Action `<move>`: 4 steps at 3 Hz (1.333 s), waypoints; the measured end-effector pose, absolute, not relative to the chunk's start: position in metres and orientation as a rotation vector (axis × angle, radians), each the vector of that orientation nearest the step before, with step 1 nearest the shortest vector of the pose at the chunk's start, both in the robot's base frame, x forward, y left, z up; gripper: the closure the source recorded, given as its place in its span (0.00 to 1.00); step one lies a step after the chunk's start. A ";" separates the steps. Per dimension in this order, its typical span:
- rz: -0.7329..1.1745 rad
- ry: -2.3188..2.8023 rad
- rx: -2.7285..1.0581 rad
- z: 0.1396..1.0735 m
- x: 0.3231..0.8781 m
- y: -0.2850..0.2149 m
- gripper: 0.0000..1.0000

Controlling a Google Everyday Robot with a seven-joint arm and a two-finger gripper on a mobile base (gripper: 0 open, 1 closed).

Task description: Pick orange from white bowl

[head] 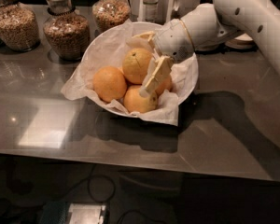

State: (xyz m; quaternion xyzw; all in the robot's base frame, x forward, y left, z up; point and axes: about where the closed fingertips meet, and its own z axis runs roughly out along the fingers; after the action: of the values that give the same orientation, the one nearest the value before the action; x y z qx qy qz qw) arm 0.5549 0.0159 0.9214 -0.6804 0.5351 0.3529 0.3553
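The white bowl, lined with crumpled white paper, stands on the grey counter. It holds the orange, the largest and palest fruit, lying on top at the back. Three smaller, deeper-orange fruits lie with it: one on the left, one at the front, and one on the right, mostly hidden. My gripper reaches in from the right and is open. One finger is behind the orange and the other finger is in front of it.
Three glass jars of grains stand behind the bowl at the left. A bottle and white containers stand at the back. Stacked white dishes sit behind my arm at the right. The counter's front edge runs across the view.
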 end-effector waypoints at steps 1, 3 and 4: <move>0.912 1.377 -1.760 0.923 0.555 0.018 0.00; 0.963 1.400 -1.720 0.901 0.556 0.022 0.00; 0.963 1.400 -1.720 0.901 0.556 0.022 0.19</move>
State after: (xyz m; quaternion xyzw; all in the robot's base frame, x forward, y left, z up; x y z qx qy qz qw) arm 0.5565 0.0219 0.9012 -0.6652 0.5417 0.3725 0.3540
